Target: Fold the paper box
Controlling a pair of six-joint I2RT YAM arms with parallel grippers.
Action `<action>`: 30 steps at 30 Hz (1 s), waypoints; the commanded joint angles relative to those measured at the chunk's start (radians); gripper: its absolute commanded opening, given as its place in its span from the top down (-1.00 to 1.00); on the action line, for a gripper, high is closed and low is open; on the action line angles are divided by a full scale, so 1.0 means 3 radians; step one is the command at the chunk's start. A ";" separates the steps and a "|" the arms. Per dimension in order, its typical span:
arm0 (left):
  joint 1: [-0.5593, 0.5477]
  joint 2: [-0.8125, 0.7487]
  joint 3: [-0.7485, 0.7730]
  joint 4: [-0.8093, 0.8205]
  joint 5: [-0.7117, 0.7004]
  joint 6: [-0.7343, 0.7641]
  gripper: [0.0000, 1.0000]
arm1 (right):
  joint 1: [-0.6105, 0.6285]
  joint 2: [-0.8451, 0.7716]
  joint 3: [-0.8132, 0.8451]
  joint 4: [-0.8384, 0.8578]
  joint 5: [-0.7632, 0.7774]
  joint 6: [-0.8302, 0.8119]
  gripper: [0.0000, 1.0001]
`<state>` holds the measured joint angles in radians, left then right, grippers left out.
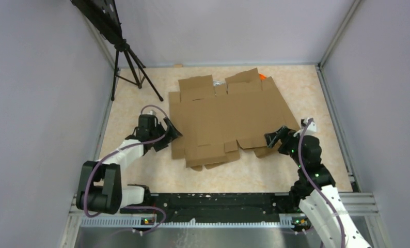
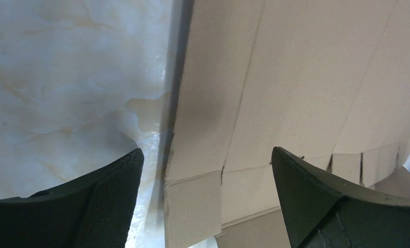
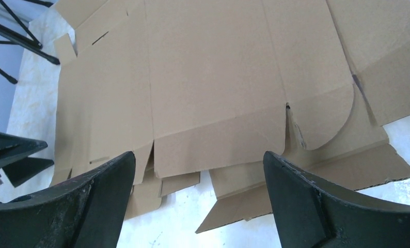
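Cardboard lies ahead of both pairs of jaws. The paper box (image 1: 223, 116), a plain brown die-cut cardboard blank with creases and flaps, is spread flat on the pale marbled tabletop (image 1: 136, 98). The left gripper (image 2: 205, 155) has its jaws wide apart. The blank's side edge runs between them, nearer the finger over bare table. The right gripper (image 3: 199, 155) is also spread wide, with the blank's near flaps between its jaws. A second brown cardboard sheet (image 3: 234, 204) pokes out from underneath there. Neither gripper holds anything.
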<state>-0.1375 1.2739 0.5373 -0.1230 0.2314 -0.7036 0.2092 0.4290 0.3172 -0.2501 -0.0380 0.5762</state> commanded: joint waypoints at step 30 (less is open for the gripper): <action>-0.0030 0.0563 0.0337 0.0857 0.0644 0.0160 0.48 | 0.0004 0.0397 0.0800 -0.0632 0.0112 0.0117 -0.82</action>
<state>-0.1230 1.4483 0.5701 0.1478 0.4480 -0.7124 0.2092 0.4904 0.4187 -0.3431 -0.0624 0.5800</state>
